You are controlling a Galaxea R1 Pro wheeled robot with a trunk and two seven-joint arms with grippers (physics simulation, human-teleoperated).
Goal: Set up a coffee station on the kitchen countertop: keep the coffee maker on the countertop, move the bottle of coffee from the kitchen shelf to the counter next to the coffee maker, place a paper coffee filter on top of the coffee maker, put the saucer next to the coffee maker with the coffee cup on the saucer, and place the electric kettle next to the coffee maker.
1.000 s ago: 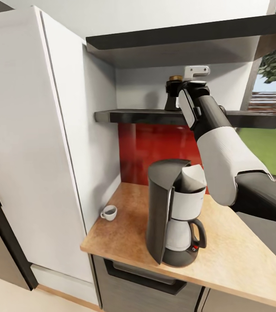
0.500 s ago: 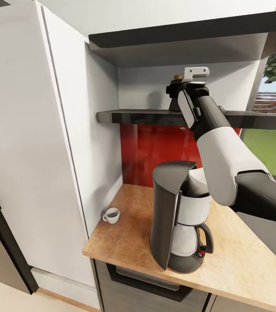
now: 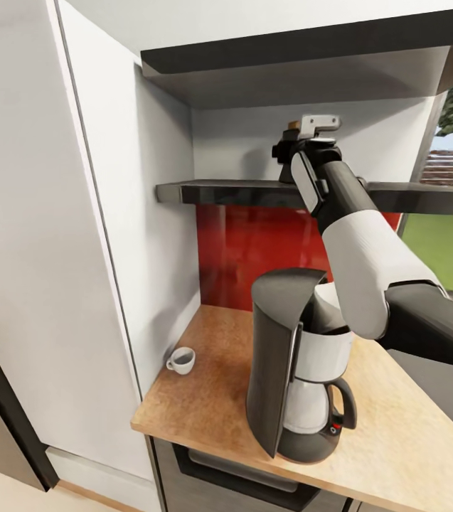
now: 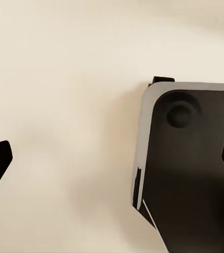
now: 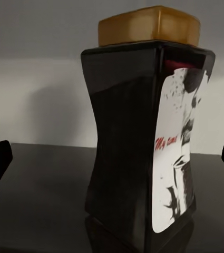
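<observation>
Bottle of coffee (image 5: pixel 143 142) stood upright on the dark shelf (image 3: pixel 219 190), between the right gripper's (image 3: pixel 310 139) spread fingers, untouched. Below the arm, the coffee maker (image 3: pixel 299 377) and coffee cup (image 3: pixel 181 360) sat on the kitchen countertop (image 3: pixel 205 405).

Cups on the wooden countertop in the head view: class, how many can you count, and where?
1. A small white handled cup stands on the light wood countertop beside the white cabinet wall, left of the tall black coffee maker. Others may hide behind the machine.
</observation>
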